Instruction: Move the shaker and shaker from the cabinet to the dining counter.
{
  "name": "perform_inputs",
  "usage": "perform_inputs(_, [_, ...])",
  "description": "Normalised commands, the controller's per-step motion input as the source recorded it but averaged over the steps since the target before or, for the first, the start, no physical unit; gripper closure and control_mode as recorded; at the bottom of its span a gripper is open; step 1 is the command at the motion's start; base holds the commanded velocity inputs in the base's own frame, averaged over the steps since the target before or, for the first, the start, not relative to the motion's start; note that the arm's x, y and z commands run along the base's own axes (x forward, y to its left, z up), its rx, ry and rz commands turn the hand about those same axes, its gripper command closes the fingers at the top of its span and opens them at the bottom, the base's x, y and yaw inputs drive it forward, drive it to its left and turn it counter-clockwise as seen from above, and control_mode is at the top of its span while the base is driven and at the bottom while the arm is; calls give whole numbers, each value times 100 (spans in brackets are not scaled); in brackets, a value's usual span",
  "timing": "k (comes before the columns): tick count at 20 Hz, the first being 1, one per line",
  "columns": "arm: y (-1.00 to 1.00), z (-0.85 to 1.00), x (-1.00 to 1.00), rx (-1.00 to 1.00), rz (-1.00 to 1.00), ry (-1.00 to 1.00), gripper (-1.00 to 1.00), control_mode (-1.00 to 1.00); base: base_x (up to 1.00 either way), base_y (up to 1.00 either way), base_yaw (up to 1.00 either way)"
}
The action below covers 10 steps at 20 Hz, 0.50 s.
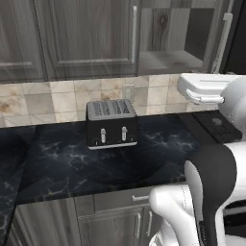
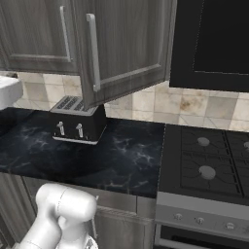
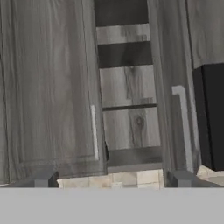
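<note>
The cabinet [image 3: 127, 87] stands with its right door [image 3: 175, 87] swung open, and grey shelves show inside. My gripper [image 3: 113, 179] is open a little way in front of it, aimed at the opening, with nothing between its fingertips [image 3: 43, 179]. The bottom shelf [image 1: 168, 61] looks bare where I can see it. A thin dark sliver [image 3: 106, 152] peeks out at that shelf's left end, behind the edge of the closed door; I cannot tell if it is a shaker. No shaker is plainly in view, and the dining counter is out of view.
A black and silver toaster [image 1: 111, 122] sits on the black marble worktop [image 1: 72, 163] against beige tiles. The open door [image 2: 126, 48] juts out over the worktop. A black stove [image 2: 209, 160] lies to the right, with a dark appliance [image 2: 214, 39] above it.
</note>
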Motion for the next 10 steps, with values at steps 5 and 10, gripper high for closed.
perform_inputs(5, [50, -3, 100, -4, 0, 22, -100, -100, 0, 0, 0])
perform_inputs(10, [9, -18, 100, 0, 0, 21, -100, -100, 0, 0, 0])
